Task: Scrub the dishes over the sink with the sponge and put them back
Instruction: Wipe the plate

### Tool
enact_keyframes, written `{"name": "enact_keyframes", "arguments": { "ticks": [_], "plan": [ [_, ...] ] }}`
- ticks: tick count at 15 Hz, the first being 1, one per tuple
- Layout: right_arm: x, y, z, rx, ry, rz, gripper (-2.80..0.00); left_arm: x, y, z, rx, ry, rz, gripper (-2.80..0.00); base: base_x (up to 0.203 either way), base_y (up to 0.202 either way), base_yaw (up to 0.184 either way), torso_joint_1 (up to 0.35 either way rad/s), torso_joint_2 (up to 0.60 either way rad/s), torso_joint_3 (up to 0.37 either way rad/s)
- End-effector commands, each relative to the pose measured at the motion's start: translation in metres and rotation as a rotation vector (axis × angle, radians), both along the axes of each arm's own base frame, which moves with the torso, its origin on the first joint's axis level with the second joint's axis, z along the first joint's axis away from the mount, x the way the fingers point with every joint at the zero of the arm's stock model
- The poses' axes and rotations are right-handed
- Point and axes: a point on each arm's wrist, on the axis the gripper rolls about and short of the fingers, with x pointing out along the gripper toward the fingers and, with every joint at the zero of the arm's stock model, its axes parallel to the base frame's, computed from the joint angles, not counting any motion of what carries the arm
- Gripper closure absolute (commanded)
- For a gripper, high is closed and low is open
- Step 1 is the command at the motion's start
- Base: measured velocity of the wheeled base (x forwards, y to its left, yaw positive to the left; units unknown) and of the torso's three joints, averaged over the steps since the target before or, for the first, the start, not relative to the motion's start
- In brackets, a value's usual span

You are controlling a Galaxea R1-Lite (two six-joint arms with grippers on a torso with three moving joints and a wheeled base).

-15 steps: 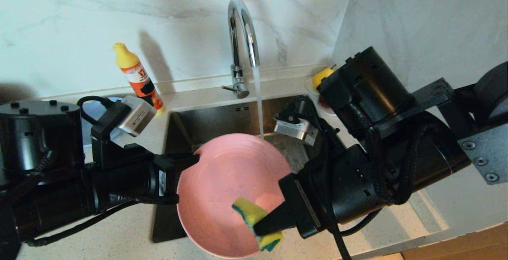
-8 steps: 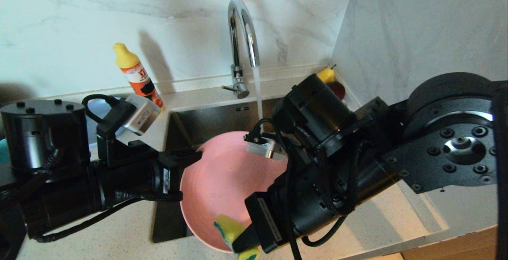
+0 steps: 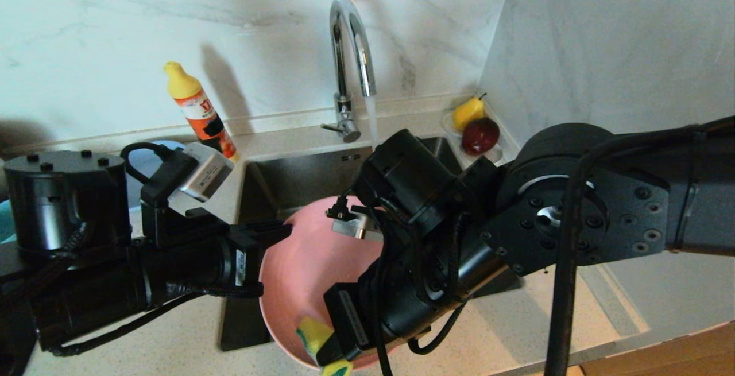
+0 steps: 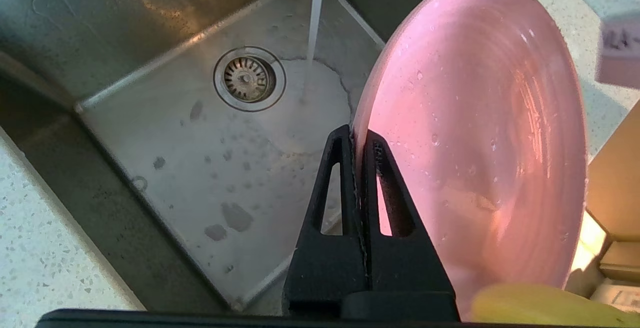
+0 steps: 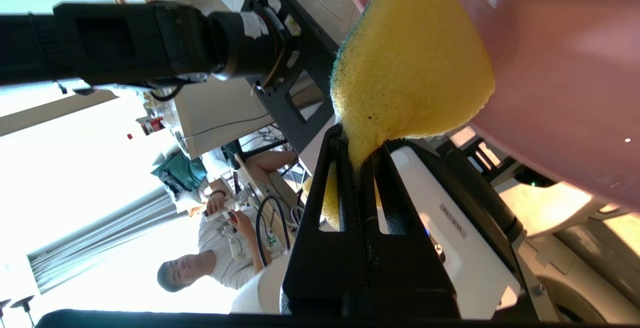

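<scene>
Left end effector (image 4: pixel 356 140) clenched on the wet pink plate's (image 3: pixel 304 267) upper-left rim over the sink (image 4: pixel 165 132); stiff, slippery, so rim-gripped. Right end effector (image 5: pixel 361 150) pinches the soft sponge (image 5: pixel 405 82) at six o'clock

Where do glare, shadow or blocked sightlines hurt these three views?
Head view: the right arm hides much of the pink plate; the bottle throws a soft shadow on the wall. Left wrist view: unevenly lit, glare streaks the plate's wet inner face. Right wrist view: the window blows out white; the sponge fills the foreground.
</scene>
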Motion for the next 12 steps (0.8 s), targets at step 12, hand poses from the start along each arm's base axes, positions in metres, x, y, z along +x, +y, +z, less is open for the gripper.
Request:
{"name": "enact_keyframes", "arguments": {
  "ticks": [12],
  "plan": [
    [0.032, -0.021, 0.023, 0.055, -0.072, -0.125, 0.00, -0.011, 0.005, 0.006, -0.014, -0.029, -0.012, 0.00, 0.000, 0.000, 0.000, 0.000, 0.00, 0.000]
  ]
}}
